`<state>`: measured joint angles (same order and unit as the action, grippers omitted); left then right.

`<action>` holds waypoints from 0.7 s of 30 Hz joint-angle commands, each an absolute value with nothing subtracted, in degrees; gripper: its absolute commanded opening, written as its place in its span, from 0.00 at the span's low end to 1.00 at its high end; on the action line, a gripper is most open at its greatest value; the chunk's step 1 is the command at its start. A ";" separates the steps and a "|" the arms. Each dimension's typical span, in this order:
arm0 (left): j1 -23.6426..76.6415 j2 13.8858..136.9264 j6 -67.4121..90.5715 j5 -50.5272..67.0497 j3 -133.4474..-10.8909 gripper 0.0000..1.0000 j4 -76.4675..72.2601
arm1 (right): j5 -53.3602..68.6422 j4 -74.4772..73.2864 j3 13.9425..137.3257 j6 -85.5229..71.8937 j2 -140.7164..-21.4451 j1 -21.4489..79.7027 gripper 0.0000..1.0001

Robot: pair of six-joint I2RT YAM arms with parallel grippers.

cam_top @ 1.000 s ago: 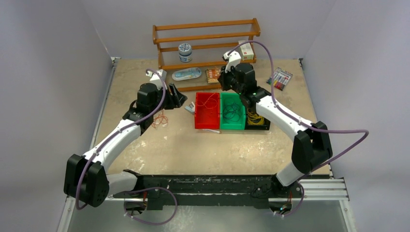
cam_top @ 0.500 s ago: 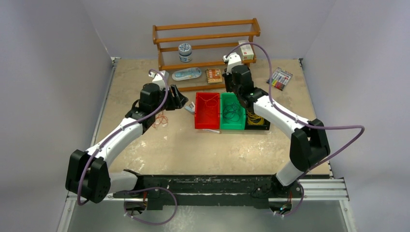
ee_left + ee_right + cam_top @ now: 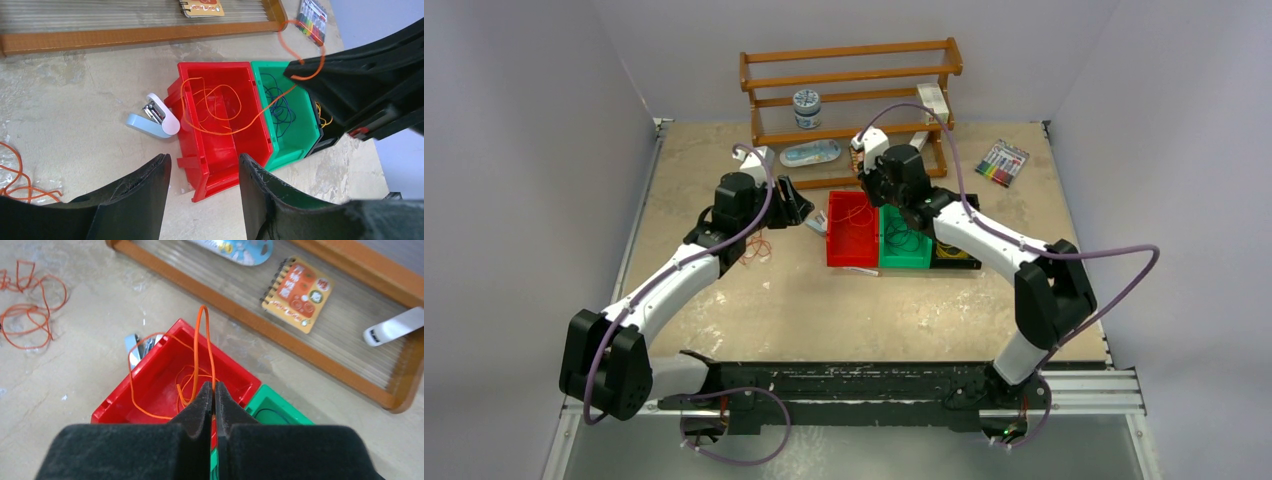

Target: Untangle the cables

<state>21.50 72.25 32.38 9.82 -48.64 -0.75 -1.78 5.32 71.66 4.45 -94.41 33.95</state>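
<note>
1. One orange cable point(image 3: 205, 340) is pinched in the right tool point(image 3: 214, 390), whose fingers are pressed together on it. Its loop rises above the fingertips and the rest trails down into the red bin point(image 3: 212, 65).
2. Dark cables point(image 3: 280, 107) lie coiled in the green bin point(image 3: 295, 147), which touches the red bin's right side. Yellow cables point(image 3: 954, 245) show in the black bin beyond it.
3. A loose orange tangle point(image 3: 754, 248) lies on the desk point(image 3: 824, 300) left of the bins, near the left arm.
4. The left tool point(image 3: 202, 165) hovers just left of the red bin, fingers apart with nothing between them.
5. A white-and-blue stapler point(image 3: 155, 117) lies against the red bin's left wall.
6. Behind the bins, a wooden rack point(image 3: 849, 75) holds a spiral notebook point(image 3: 298, 292).
</note>
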 commanded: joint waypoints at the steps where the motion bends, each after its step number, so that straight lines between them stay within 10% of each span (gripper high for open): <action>1: 21.76 71.69 33.00 10.13 -49.15 0.51 -3.07 | 0.30 4.20 73.04 6.75 -95.94 35.00 0.00; 21: 21.97 72.74 33.20 10.68 -49.47 0.51 -3.60 | -16.54 -4.59 73.00 8.28 -94.57 36.00 0.00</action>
